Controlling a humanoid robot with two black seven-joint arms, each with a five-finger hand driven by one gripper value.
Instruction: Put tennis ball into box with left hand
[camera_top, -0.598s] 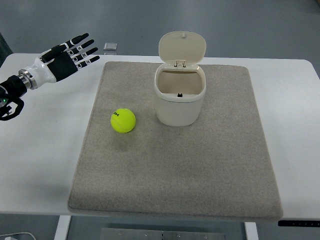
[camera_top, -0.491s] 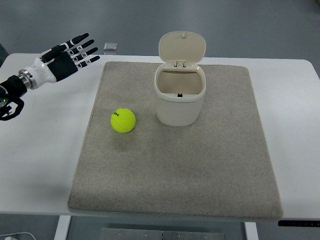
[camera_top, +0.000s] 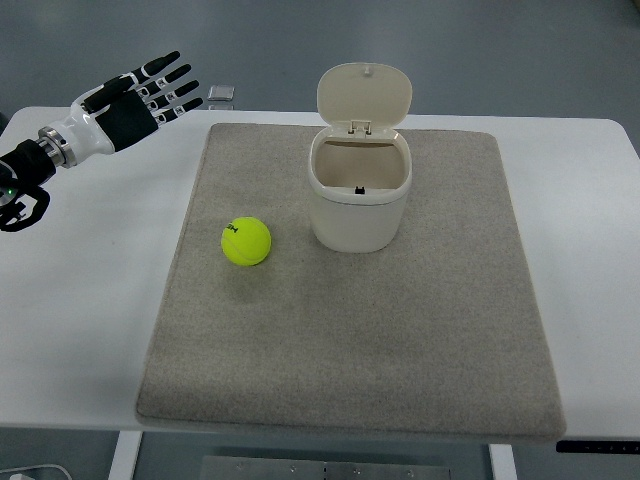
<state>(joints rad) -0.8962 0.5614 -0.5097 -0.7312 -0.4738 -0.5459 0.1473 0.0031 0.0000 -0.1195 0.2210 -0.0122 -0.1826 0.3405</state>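
One tennis ball (camera_top: 246, 241), yellow-green, resting on the grey mat (camera_top: 400, 330) toward nine o'clock from the mat's middle, untouched. One box (camera_top: 360, 195), cream-coloured, standing upright on the mat just toward twelve o'clock from centre, its hinged lid (camera_top: 364, 95) flipped up and open at the far side, inside showing bare. Ball near the box, at about eight o'clock from it, not touching. One robot hand in sight: left hand (camera_top: 135, 97), up at ten o'clock, above the white table (camera_top: 70, 320) and off the mat's corner, fingers (camera_top: 165, 85) stretched out and spread, holding nothing, well apart from the ball. One small grey square item (camera_top: 221, 95) lying at the table's far edge just beside those fingertips.
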